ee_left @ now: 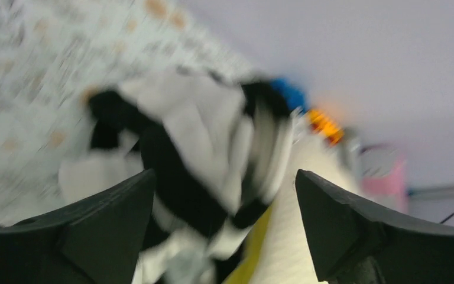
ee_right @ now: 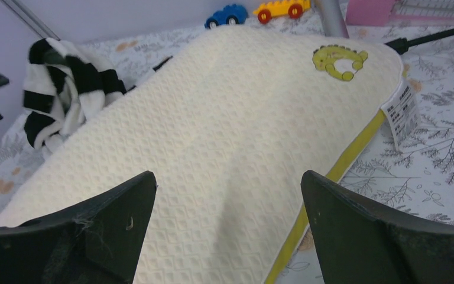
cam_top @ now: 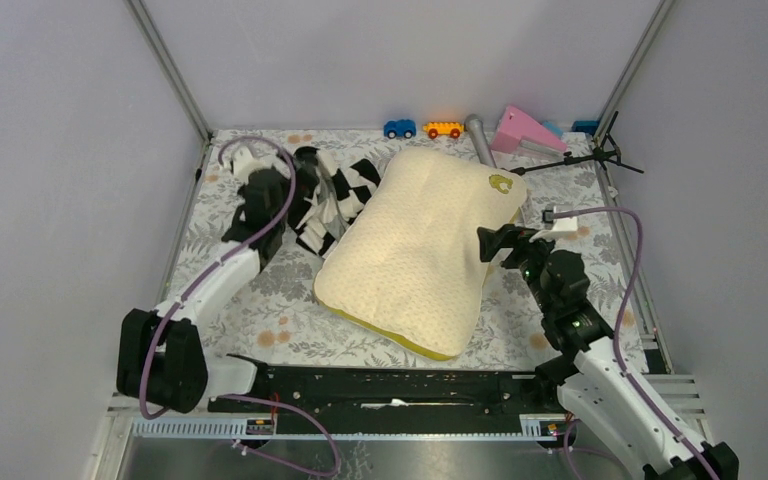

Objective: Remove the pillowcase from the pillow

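Note:
The cream-yellow pillow (cam_top: 420, 250) lies bare and diagonal on the floral cloth, its logo (cam_top: 501, 183) at the far right corner. The black-and-white striped pillowcase (cam_top: 332, 197) is a crumpled heap at its far left side. My left gripper (cam_top: 300, 190) is open right at that heap; in the blurred left wrist view the pillowcase (ee_left: 207, 154) lies between and beyond the spread fingers, nothing pinched. My right gripper (cam_top: 488, 245) is open and empty over the pillow's right edge; the right wrist view shows the pillow (ee_right: 224, 154), its yellow band and the pillowcase (ee_right: 65, 100).
Along the far edge stand a blue toy car (cam_top: 399, 129), an orange toy car (cam_top: 443, 129), a grey cylinder (cam_top: 479, 138), a pink object (cam_top: 525, 131) and a small black tripod (cam_top: 600, 155). A white label (ee_right: 403, 112) hangs from the pillow. Metal frame posts line both sides.

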You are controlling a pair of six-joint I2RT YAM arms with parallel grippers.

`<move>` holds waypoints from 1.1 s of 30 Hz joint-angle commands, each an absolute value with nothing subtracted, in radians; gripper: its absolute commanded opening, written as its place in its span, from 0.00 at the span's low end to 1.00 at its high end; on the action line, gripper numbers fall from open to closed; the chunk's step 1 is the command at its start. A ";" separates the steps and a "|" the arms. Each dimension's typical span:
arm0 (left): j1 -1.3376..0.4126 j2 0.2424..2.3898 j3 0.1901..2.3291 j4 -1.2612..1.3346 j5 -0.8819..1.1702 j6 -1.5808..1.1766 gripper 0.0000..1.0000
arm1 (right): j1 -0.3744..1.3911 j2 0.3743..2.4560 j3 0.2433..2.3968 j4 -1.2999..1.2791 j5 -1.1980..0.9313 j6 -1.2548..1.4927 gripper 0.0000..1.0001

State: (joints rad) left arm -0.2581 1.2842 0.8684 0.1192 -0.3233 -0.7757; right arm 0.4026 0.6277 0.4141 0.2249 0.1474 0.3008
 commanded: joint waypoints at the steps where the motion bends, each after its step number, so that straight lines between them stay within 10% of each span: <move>1: -0.276 1.160 0.682 0.271 -0.353 -0.639 0.99 | 0.399 0.694 0.387 0.340 0.098 0.238 0.99; 33: -0.200 1.460 0.187 1.265 -0.414 -0.019 0.97 | 0.142 1.508 0.173 1.342 0.361 -0.050 1.00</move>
State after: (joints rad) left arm -0.2302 1.4399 0.1890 1.1198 -0.4847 -0.0292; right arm 0.2062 1.4853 0.2249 1.0866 0.3283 -0.0872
